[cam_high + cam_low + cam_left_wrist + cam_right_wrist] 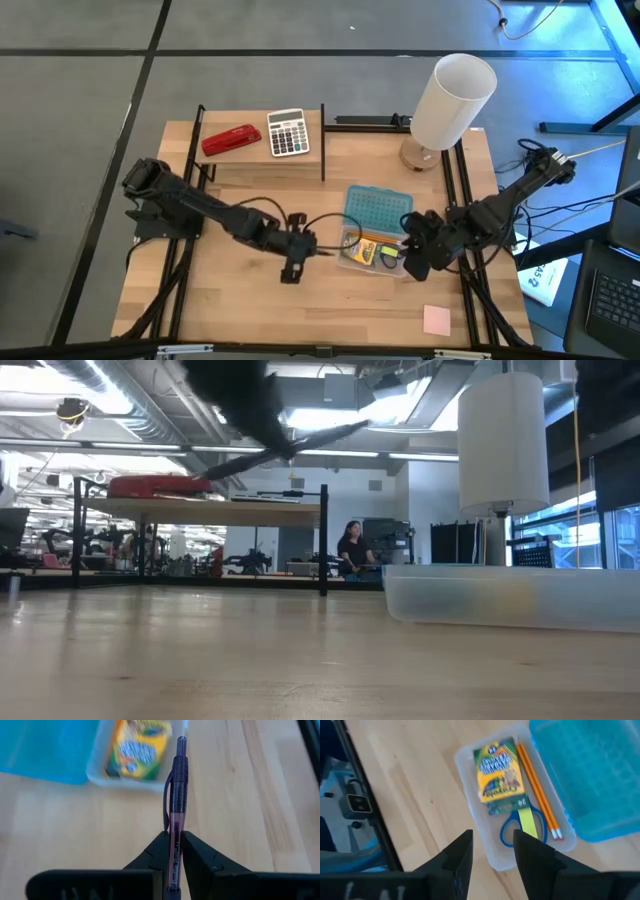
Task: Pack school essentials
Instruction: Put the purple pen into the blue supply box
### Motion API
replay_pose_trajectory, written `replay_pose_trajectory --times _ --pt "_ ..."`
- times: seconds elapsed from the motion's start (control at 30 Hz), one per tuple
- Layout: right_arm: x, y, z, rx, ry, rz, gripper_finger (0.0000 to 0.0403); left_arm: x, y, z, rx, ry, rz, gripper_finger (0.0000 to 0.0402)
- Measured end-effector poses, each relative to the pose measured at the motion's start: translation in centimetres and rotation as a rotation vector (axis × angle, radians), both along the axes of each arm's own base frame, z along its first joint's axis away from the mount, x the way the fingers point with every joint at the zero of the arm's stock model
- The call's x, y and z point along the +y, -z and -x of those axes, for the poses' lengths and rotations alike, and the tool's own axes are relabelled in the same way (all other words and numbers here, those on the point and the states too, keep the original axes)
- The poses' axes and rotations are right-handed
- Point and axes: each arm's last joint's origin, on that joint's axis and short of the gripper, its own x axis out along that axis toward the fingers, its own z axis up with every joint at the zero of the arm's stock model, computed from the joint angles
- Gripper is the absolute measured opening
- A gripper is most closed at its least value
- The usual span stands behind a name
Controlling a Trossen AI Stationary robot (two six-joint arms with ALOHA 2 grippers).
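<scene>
Left pincer (175, 851) pinching dark purple pen (177, 795), pen sticking forward toward clear case (372, 252) near tabletop (230, 300) middle. Right pincer (492, 851) hanging spread above case.

Robotics lab: rigs (120, 550), exposed ducts (110, 390)

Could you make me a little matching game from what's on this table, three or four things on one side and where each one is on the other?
Things:
1. dark purple pen
2. crayon box
3. red stapler
4. pink note pad

Places:
A. on the raised shelf beside the calculator
B. alone on the table near the front edge
C. clamped in the left gripper
D. inside the clear case

Pairs: 1-C, 2-D, 3-A, 4-B
</scene>
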Motion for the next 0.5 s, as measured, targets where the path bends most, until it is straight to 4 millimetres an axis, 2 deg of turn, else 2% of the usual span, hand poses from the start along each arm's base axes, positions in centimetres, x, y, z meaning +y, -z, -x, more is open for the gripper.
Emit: replay_pose_trajectory --times 0.33,0.5 --pt "-0.1 -2.7 0.0 -0.052 -0.066 0.028 0.0142 2.0 -2.4 -2.3 -0.196 -0.041 -0.011 0.0039" --pt "-0.1 -3.7 0.0 -0.074 -0.079 0.023 0.0142 2.4 -2.5 -3.2 -0.266 -0.052 -0.027 0.0039"
